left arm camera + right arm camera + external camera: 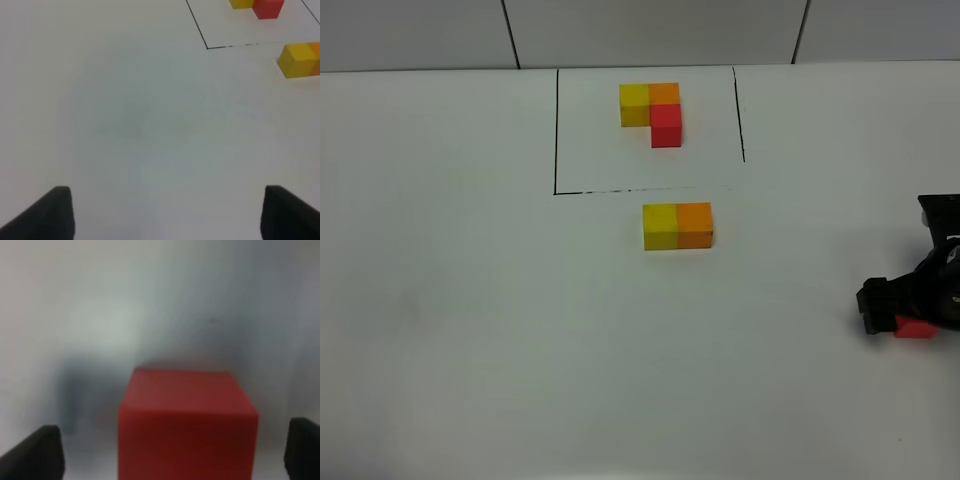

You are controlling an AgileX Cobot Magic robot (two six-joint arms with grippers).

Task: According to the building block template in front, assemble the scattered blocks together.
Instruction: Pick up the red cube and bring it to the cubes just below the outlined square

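The building block template (pixel 653 112) is a small L of yellow, orange and red cubes inside a black-lined box at the back; part of it shows in the left wrist view (pixel 265 7). The larger yellow cube (pixel 660 226) (pixel 296 60) and orange cube (pixel 695 225) (pixel 316 57) sit side by side, touching, just in front of the box. The red cube (pixel 917 329) (pixel 187 420) rests on the table at the far right. My right gripper (pixel 905 322) (pixel 172 455) is open, with the red cube between its fingers and gaps on both sides. My left gripper (pixel 167 215) is open and empty over bare table.
The black outline (pixel 556 130) marks the template's box on the white table (pixel 520 330). A tiled wall runs along the back edge. The right arm sits at the table's right edge.
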